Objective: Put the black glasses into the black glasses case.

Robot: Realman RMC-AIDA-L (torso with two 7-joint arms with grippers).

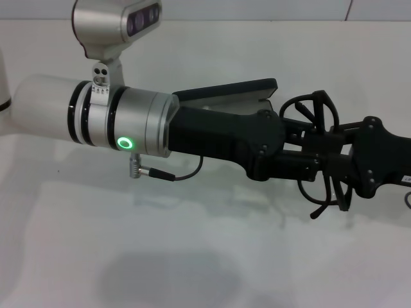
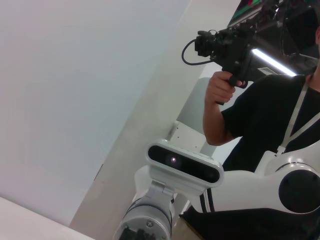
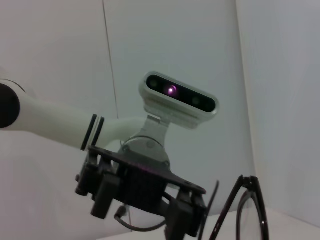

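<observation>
The black glasses (image 1: 319, 110) hang in the air at the right, between my two grippers, with one lens loop above and the temple arms dangling below. They also show in the right wrist view (image 3: 250, 212). My right gripper (image 1: 337, 157) comes in from the right and is shut on the frame. My left gripper (image 1: 302, 157) reaches across from the left and meets the glasses at the same spot; it shows in the right wrist view (image 3: 187, 217) too. The black glasses case (image 1: 225, 90) lies open behind my left arm, which hides its base.
The white table (image 1: 192, 256) stretches in front of me. A thin cable (image 1: 176, 174) hangs under the left forearm. In the left wrist view a person in black (image 2: 265, 115) holds a camera behind my body.
</observation>
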